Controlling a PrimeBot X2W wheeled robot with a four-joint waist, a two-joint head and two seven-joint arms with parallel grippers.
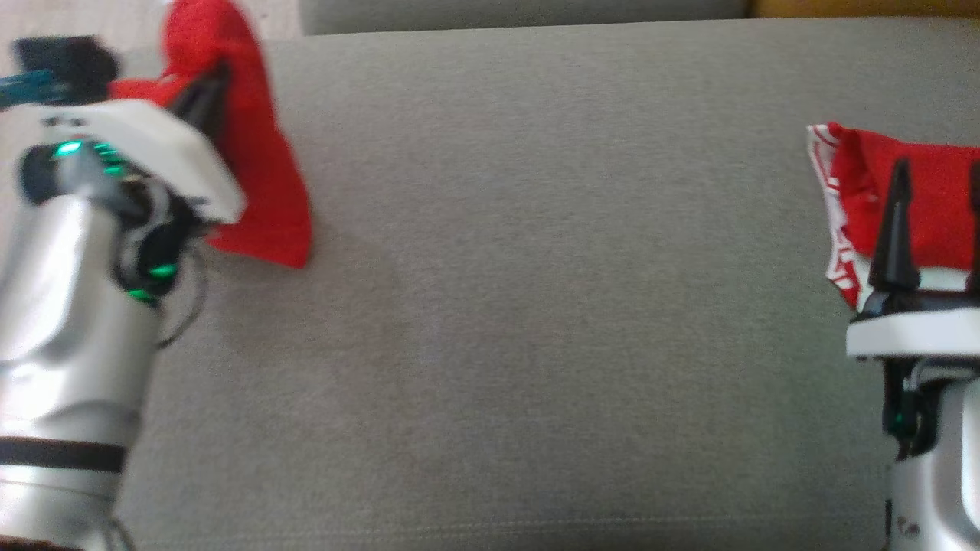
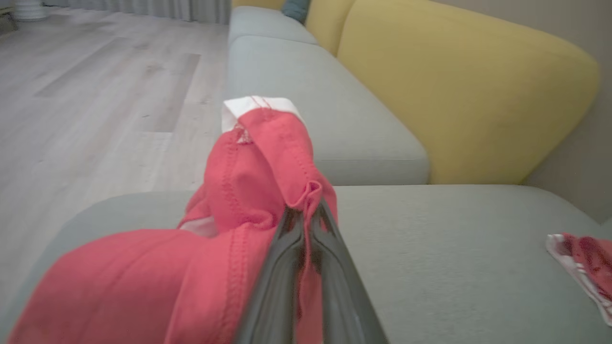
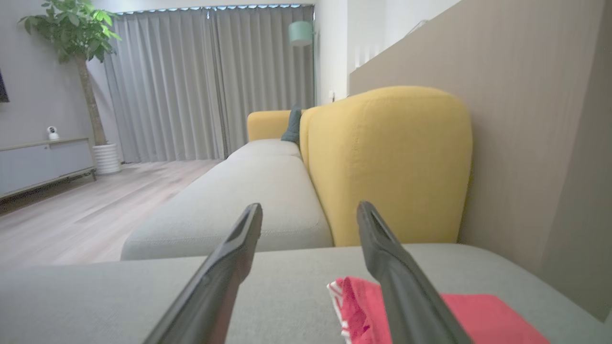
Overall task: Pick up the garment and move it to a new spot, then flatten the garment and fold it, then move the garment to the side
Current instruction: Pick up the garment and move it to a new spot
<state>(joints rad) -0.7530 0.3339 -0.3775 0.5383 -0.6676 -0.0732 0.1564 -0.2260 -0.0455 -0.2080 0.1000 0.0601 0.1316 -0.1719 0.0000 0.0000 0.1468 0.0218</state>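
— Start at the left. What is the left hand (image 2: 306, 212) doing?

— It is clenched. Its two fingers are pressed together with a bunched fold of the red garment (image 1: 264, 176) caught between the tips.

— And where does the garment sit?

— It is raised at the pinch, rising past the fingertips in a hump with a white strip (image 2: 258, 106) at its far end. The rest spills down below the fingers and to their left, over the near end of the grey seat (image 1: 536, 306). I cannot tell whether its lower edge rests on the seat. The floor (image 2: 95, 95) lies beyond it.

— What is between the two hands?

— A stretch of the grey seat, and the hands are well apart.

— And the right hand (image 3: 310, 210)?

— Released. Its fingers are spread wide and grasp nothing.

— Anything near it?

— A folded cloth (image 1: 857, 172), red with a white patterned edge, lies flat on the seat under and just ahead of the fingers. In the right wrist view, one finger crosses over it. Whether a fingertip touches it I cannot tell.

— And farther out?

— A yellow backrest (image 3: 387, 162) stands beyond the fingertips.
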